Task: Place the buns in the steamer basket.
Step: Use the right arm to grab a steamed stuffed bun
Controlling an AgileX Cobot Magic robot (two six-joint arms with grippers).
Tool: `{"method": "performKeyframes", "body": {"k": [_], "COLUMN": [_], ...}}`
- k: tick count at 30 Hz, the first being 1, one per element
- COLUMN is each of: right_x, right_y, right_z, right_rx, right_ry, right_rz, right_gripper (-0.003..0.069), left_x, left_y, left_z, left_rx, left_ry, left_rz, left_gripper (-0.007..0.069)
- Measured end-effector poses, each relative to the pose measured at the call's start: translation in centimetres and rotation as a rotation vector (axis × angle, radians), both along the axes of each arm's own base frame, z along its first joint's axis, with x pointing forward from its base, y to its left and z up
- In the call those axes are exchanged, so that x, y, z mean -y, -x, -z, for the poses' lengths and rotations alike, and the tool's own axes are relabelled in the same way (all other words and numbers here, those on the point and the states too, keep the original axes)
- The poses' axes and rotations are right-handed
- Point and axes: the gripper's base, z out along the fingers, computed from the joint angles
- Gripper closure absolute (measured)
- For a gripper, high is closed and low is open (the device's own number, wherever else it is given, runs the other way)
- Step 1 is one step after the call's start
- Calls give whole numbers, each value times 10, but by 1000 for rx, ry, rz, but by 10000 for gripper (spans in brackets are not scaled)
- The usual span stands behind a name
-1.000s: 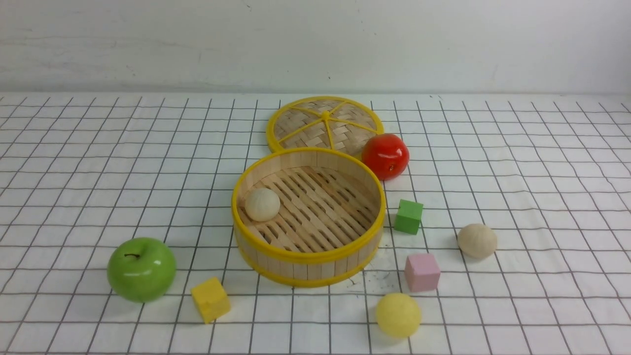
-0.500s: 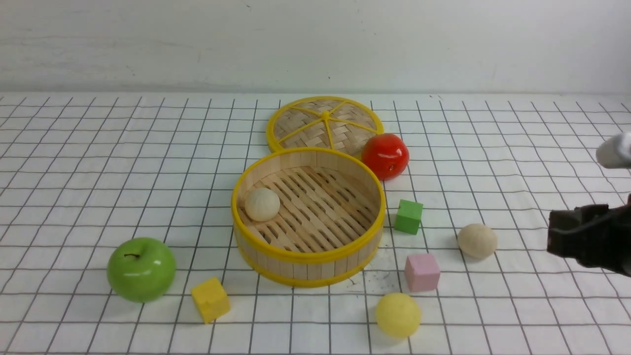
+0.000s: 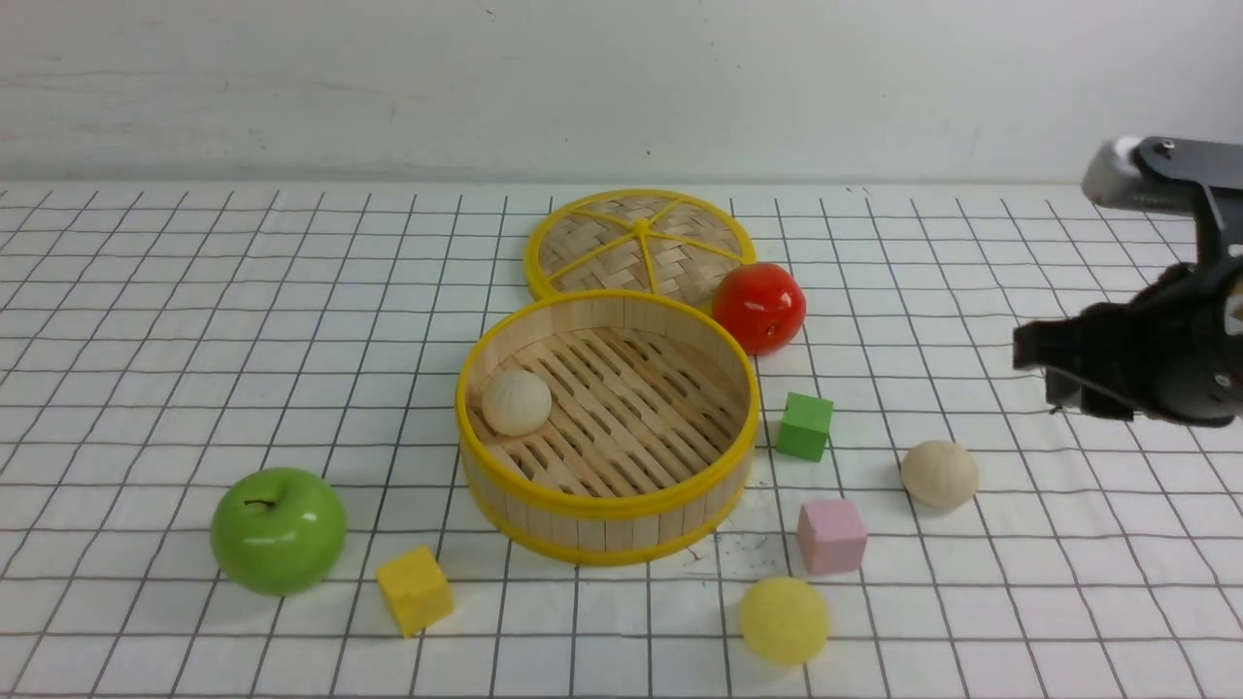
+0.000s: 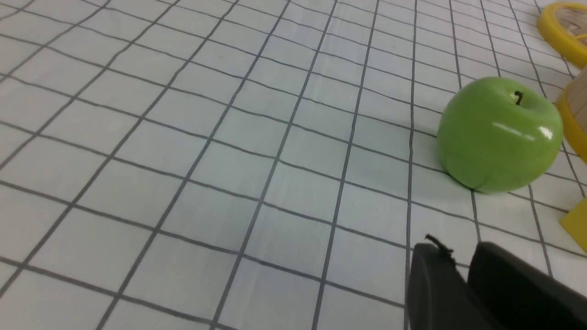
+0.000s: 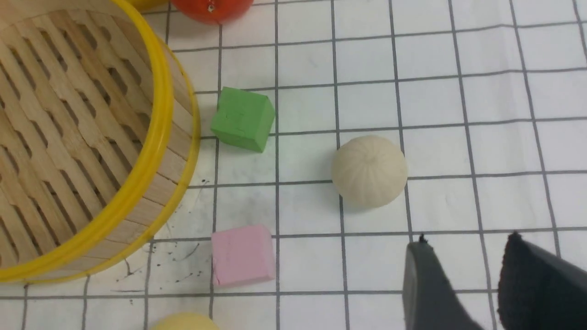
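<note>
Right gripper (image 3: 1037,374) at the right edge of the front view, raised above the checked cloth (image 3: 194,340); its dark jaws stand apart with only bare cloth between them, so it holds nothing; the ridged cream bun (image 3: 939,474) lies on the cloth just below and left of it in the frame, untouched; pink cube (image 3: 831,535) and green cube (image 3: 805,426) lie between that bun and the steamer basket (image 3: 602,505), which stands upright at frame centre; a second cream bun (image 3: 517,402) rests on the slatted floor against the basket's left inner wall; the yellow bun (image 3: 785,619) lies on the cloth at lower centre, outside the basket, below the pink cube; red apple (image 3: 758,307) just beside the basket's upper right rim; woven lid (image 3: 639,243) flat behind the basket; yellow cube (image 3: 415,589) and green apple (image 3: 279,530) at lower left; left gripper (image 4: 456,256) appears only in its wrist view, near the green apple, gripping nothing; its jaws are slightly parted.
</note>
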Motion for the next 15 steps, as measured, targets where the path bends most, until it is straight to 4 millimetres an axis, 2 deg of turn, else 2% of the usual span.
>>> {"method": "performKeyframes", "body": {"k": [3,4,5,9,11,15], "right_x": [-3,-3,-3,0,-2,-8], "right_y": [-21,-22,-36,-56,-67,-82], "right_z": [2,2,6,21,36,66], "right_rx": [-66,-77,-121,-235,-329,-381], "right_ry": [15,15,14,-35,-97,-126], "right_rz": [17,20,41,95,110,83], "right_gripper": [419,419,419,419,419,419], "left_x": [0,0,0,0,0,0], "left_y": [0,0,0,0,0,0], "left_z": [0,0,0,0,0,0], "left_rx": [0,0,0,0,0,0], "left_ry": [0,0,0,0,0,0], "left_rz": [0,0,0,0,0,0], "left_gripper": [508,508,505,501,498,494]}}
